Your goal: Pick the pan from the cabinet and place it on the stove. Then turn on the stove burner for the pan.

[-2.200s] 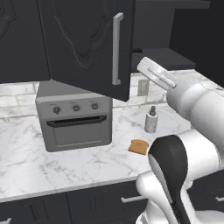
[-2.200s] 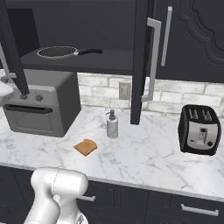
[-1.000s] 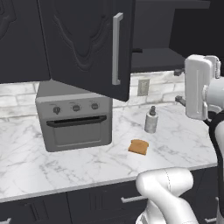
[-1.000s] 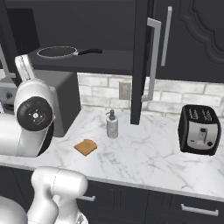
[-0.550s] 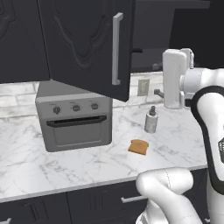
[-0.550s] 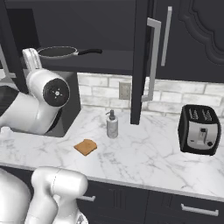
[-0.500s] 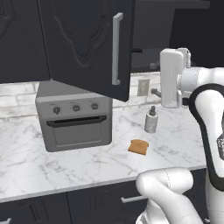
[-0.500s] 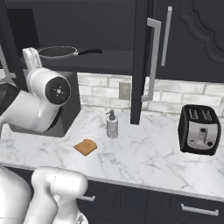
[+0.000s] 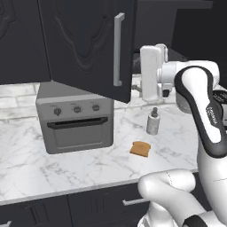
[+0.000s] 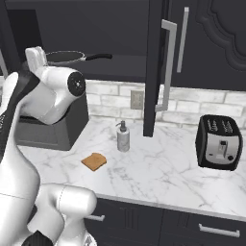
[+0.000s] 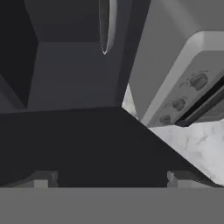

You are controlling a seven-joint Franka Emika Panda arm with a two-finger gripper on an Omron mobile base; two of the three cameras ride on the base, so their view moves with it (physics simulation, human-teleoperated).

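left base view: the toaster oven (image 9: 75, 119) sits at the left of the marble surface (image 9: 26, 164), under the open door of the cabinet (image 9: 84, 44). to its right lie a slice of toast (image 9: 140, 149) and a soap dispenser (image 9: 153, 122). further right, the arm's hand has swung in over the last two seconds and now stands raised beside the door's edge, where a moment ago it was still off to the side. in the right base view the pan (image 10: 67, 57) rests on the cabinet shelf at upper left, its handle pointing right, with the arm's wrist just below and in front of it. the dispenser, the toast and a toaster (image 10: 219, 142) follow across the surface. in the hand view the gripper (image 11: 111, 178) has its jaws spread wide and holds nothing, looking past a door handle toward the oven's knobs. the pan is untouched and the stove is nowhere in these frames. judged from this, the hand is not reaching for the pan, and is likely pushing the open cabinet door shut.
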